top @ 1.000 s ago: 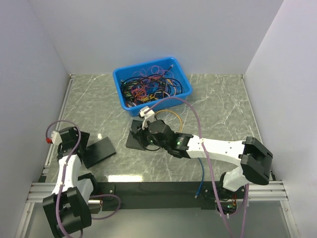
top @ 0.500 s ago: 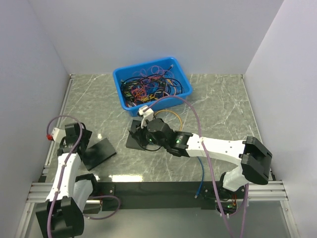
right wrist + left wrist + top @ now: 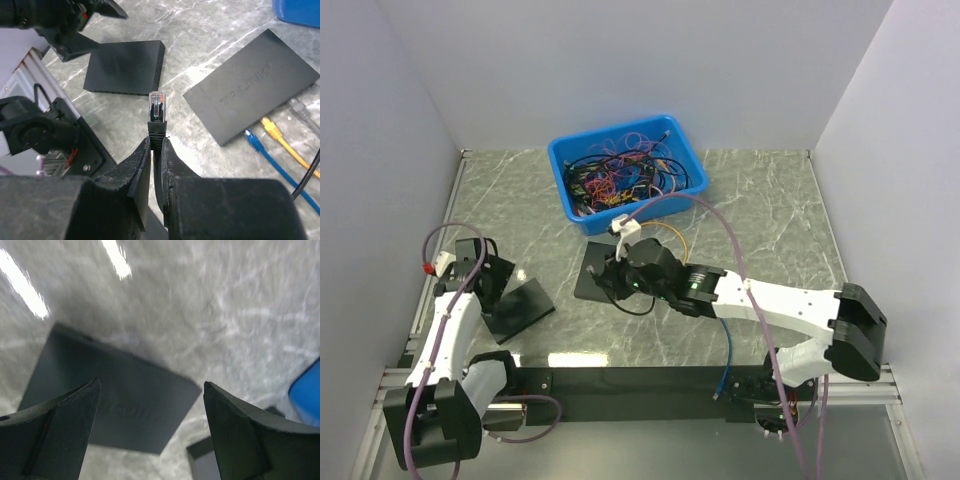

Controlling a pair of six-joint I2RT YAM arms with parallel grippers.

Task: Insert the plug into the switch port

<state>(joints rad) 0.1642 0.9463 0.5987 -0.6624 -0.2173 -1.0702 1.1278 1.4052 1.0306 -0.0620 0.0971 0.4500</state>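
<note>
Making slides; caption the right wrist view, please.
Right gripper pinches the clear-tipped plug; the labelled black switch lies beyond.

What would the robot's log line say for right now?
left gripper: open above left switch | right gripper: shut on plug | plug: not inserted

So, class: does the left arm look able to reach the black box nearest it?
Probably yes: the left gripper hangs open over that black box, with nothing between them; the right gripper, shut on the plug, is well clear.

Cables (image 3: 270,127) crowding one switch (image 3: 250,95) edge
</note>
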